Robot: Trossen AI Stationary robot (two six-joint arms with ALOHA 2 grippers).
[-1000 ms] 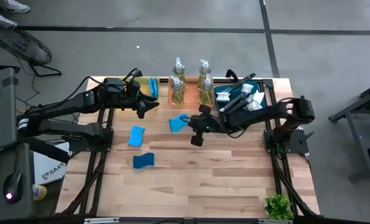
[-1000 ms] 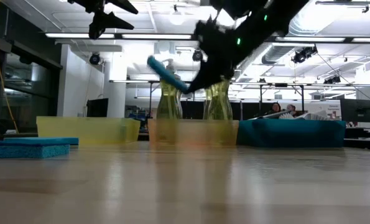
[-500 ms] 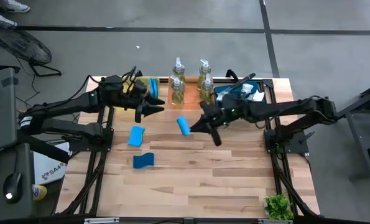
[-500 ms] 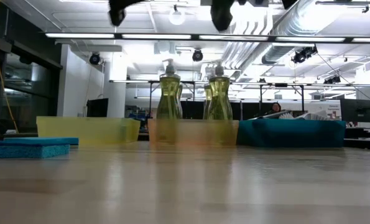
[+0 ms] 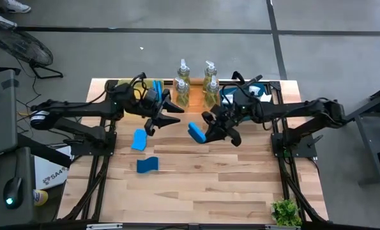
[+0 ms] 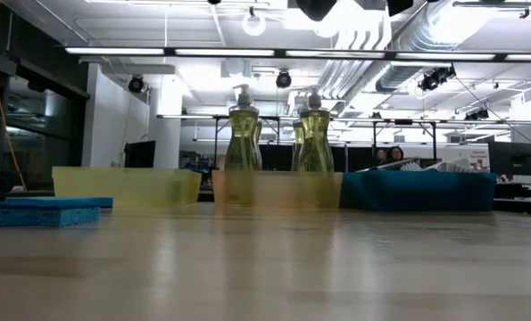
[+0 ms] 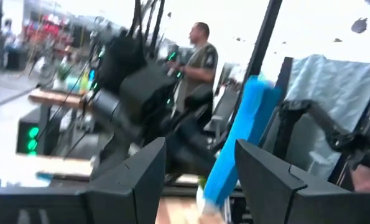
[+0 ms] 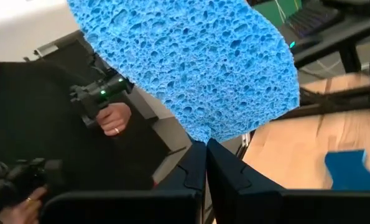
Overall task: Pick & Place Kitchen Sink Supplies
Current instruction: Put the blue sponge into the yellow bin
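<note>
Your table (image 5: pixel 196 185) is carrying three trays (image 5: pixel 244 96) along its 12 o'clock edge, with four soap bottles (image 5: pixel 182 89) standing in the middle one. Your right gripper (image 5: pixel 210 131) is hanging above the table's centre, fingers pinched together on a blue sponge (image 5: pixel 196 132). Your left gripper (image 5: pixel 166 117) is facing it from 9 o'clock, fingers apart and carrying nothing. Two more sponges (image 5: pixel 140 139) are lying flat on the wood toward 8 o'clock.

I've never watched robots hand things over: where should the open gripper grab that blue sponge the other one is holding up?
Probably the free half of the sponge, opposite the right gripper pinching one edge. The open left gripper faces it, so closing across its thin flat faces looks easiest.
</note>
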